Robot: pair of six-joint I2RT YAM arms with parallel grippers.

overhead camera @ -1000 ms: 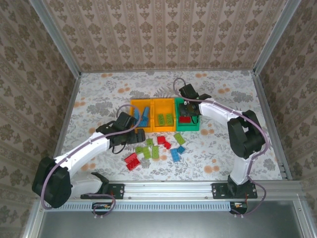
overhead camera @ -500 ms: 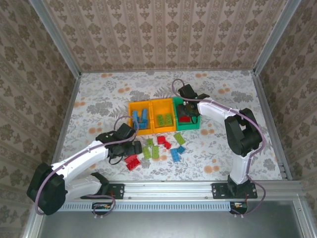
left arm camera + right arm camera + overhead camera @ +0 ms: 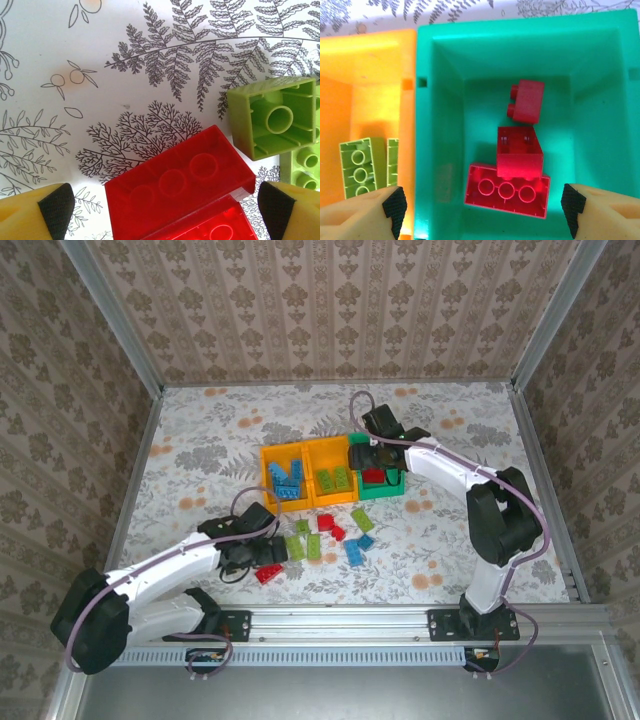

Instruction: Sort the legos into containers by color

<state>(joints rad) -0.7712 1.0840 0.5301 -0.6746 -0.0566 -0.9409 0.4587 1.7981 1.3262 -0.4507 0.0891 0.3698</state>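
Lego sort, partly done.
Green bin [image 3: 425, 130] holds red bricks [image 3: 507, 189], orange bins [image 3: 265, 478] lime and blue; loose bricks [image 3: 310, 547] remain on table [image 3: 200, 440]. Left gripper [image 3: 166, 207] open over red brick [image 3: 180, 175]; right gripper [image 3: 482, 204] open, empty, above green bin.

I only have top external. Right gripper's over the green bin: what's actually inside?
Observer: Right wrist view shows three red bricks in the green bin, one resting on another. The right gripper is open above them, empty.
Operator: And the left gripper, on anything?
Observer: The left gripper is open and low over the table, straddling a red brick without closing on it. A lime brick next to it lies hollow side up.
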